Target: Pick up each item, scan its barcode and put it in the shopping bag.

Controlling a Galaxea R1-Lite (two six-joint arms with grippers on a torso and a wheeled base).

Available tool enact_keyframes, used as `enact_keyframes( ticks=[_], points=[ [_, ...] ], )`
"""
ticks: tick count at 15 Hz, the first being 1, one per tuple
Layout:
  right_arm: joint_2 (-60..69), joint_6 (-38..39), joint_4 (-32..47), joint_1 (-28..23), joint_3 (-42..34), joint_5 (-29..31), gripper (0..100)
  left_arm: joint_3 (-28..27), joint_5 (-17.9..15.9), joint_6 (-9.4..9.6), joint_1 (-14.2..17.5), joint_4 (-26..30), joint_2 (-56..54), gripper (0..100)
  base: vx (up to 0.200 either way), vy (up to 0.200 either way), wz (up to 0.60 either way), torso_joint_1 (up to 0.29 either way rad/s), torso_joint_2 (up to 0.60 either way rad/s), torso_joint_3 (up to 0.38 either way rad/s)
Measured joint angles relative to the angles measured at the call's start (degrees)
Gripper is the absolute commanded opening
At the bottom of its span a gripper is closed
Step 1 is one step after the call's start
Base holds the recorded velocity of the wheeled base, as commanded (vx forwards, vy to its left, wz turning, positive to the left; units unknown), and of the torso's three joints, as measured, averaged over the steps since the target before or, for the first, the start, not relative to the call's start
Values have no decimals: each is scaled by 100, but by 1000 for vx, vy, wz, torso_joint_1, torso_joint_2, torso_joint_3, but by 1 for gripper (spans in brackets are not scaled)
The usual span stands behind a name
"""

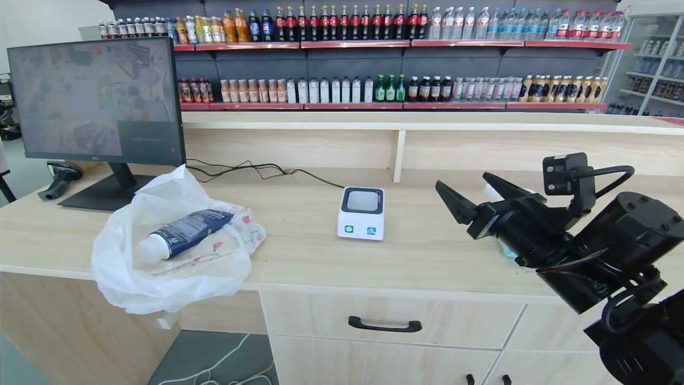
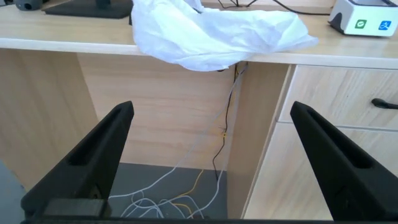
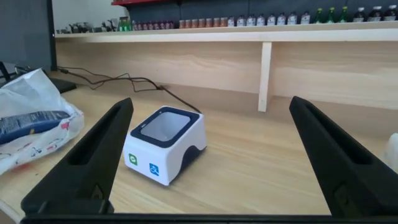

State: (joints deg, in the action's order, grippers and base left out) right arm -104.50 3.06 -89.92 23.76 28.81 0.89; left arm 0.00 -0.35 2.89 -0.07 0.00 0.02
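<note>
R claw (image 1: 463, 182) wide open, empty, above surface (image 1: 427, 256) right | L claw (image 2: 211, 107) wide open, empty, low before cabinet front | tube (image 1: 187, 232) in shopping bag (image 1: 160, 278), left | next item (image 1: 505, 249) mostly hidden behind right arm; probably light, smooth, so grip mid-body | right wrist view shows scanner (image 3: 163, 144) window; left wrist view shows bag overhanging near edge

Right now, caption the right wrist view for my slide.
Open right gripper above the counter faces the white scanner; blue tube lies in the shopping bag.

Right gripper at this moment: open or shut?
Open. The right gripper has fingers wide apart, nothing between them; its wrist view shows the scanner through the gap.
</note>
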Motion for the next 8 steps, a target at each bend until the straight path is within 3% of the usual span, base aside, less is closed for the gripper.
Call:
enact_keyframes(
  ticks=[5, 6, 8],
  points=[
    [37, 2, -7, -17, 66, -2, 100, 0, 0, -22, 0, 2, 0, 100, 200, -200, 0, -4, 2, 3],
    [45, 2, -10, -23, 63, 0, 100, 0, 0, -24, 0, 0, 0, 100, 0, -200, 0, 2, 7, 2],
    [43, 0, 0, -22, 46, 0, 100, 0, 2, -32, -2, 0, 0, 100, 0, 0, 0, 0, 0, 0]
  ],
)
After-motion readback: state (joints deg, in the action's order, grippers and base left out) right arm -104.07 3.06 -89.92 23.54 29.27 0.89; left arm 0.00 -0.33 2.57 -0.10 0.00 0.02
